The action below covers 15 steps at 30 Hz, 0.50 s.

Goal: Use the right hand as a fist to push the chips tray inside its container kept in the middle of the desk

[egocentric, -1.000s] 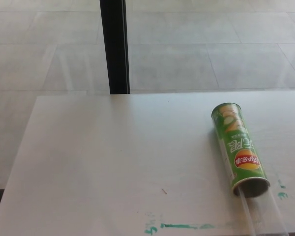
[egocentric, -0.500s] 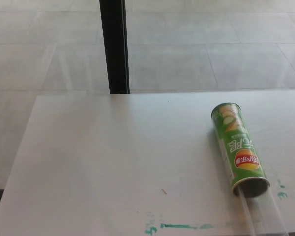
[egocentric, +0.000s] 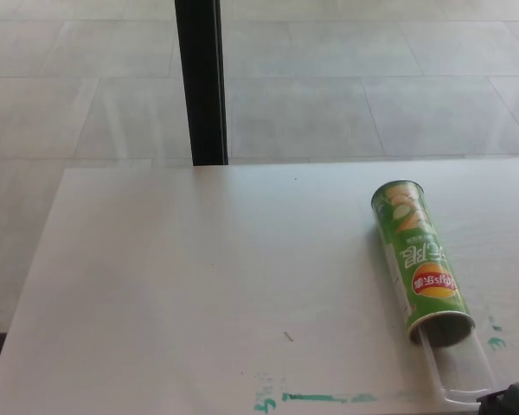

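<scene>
Right hand: black hand [egocentric: 517, 403] only partly visible at the lower right corner, touching the tray end; finger state cannot be told.
Left hand: not visible.
Tray: clear plastic chips tray [egocentric: 454, 372] sticks out of the can mouth toward the near edge.
Container: green cylindrical chips can [egocentric: 419, 259] lies on its side on the white desk [egocentric: 199, 285], right of centre.
Risk: an off-axis push may roll or skid the can, or jam the tray at the rim.
</scene>
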{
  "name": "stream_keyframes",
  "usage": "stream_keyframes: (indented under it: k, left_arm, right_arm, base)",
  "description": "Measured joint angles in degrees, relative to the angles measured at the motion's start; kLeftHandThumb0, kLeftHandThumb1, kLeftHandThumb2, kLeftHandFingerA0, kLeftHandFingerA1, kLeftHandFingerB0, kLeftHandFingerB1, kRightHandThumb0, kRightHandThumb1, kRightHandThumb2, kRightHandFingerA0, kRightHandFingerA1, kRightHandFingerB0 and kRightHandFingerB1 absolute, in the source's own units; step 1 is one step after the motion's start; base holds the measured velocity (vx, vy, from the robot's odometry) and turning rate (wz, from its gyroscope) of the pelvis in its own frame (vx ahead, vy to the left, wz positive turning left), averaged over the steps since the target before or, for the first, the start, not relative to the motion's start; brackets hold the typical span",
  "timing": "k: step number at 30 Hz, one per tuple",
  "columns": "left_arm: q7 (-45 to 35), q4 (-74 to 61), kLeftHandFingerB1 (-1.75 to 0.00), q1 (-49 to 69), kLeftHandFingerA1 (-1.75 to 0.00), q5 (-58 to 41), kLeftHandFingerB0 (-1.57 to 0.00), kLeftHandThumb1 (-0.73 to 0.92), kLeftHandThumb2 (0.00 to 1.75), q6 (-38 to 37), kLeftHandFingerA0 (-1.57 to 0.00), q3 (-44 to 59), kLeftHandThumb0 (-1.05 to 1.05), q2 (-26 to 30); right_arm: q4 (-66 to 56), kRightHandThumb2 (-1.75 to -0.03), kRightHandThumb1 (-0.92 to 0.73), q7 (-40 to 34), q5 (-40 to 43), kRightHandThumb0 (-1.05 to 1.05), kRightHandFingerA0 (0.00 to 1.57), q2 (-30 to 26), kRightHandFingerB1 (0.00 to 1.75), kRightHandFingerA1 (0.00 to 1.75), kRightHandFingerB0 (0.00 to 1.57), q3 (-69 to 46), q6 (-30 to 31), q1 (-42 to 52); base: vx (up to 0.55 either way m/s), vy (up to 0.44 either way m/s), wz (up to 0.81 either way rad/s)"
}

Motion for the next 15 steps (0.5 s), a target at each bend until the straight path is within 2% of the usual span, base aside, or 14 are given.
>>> stream_keyframes:
  k: [1,2,4,6,11,12,15]
  left_arm:
    - [-0.02,-0.04,-0.49,0.01,-0.63,-0.04,-0.40,0.92,0.69,0.00,-0.50,0.03,-0.70,0.00]
    - [-0.02,-0.11,-0.48,0.05,-0.61,-0.07,-0.39,0.92,0.71,0.00,-0.51,0.10,-0.70,0.00]
    - [0.02,-0.19,-0.49,0.16,-0.61,-0.02,-0.39,0.92,0.70,0.00,-0.50,-0.07,-0.69,0.00]
    - [0.04,-0.19,-0.49,0.17,-0.62,0.09,-0.39,0.92,0.69,-0.02,-0.49,-0.29,-0.70,0.00]
    - [0.04,-0.02,-0.50,0.29,-0.60,0.11,-0.45,0.92,0.70,-0.01,-0.52,-0.28,-0.71,0.02]
    - [0.07,-0.03,-0.51,0.26,-0.62,0.13,-0.44,0.92,0.70,-0.01,-0.49,-0.29,-0.71,0.03]
    - [0.03,-0.04,-0.50,0.35,-0.60,0.12,-0.42,0.92,0.71,-0.01,-0.51,-0.31,-0.70,0.15]
  right_arm:
    - [0.41,-0.64,-0.78,-0.27,-0.05,-0.66,0.87,0.13,0.41,1.06,0.51,0.01,-0.06,-0.18]
    - [0.78,-0.63,-0.78,-0.72,-0.10,-0.65,0.88,0.41,0.41,1.00,0.51,0.01,-0.13,-0.23]
    - [1.39,-0.64,-0.78,-1.62,-0.17,-0.66,0.90,1.17,0.40,1.16,0.51,0.23,-0.23,-0.23]
    - [1.89,-0.63,-0.78,-2.35,-0.39,-0.65,0.90,1.97,0.40,1.04,0.52,0.84,-0.32,-0.21]
    - [3.45,-0.64,-0.79,-3.83,-0.49,-0.65,0.86,3.11,0.39,1.02,0.44,1.47,-0.71,-0.97]
    - [3.96,-0.97,-0.63,-4.22,-0.48,-0.66,0.90,3.44,0.52,1.02,0.38,1.47,-0.83,-1.46]
    - [5.59,-0.98,-0.64,-5.55,-0.47,-0.66,0.91,4.44,0.53,1.08,0.40,1.57,-1.00,-2.76]
  base:
    - [0.00,0.000,0.00]
    - [0.00,0.000,0.00]
    - [0.00,0.000,0.00]
    - [0.00,0.000,0.00]
    - [0.00,0.000,0.00]
    - [0.00,0.000,0.00]
    - [0.00,0.000,0.00]
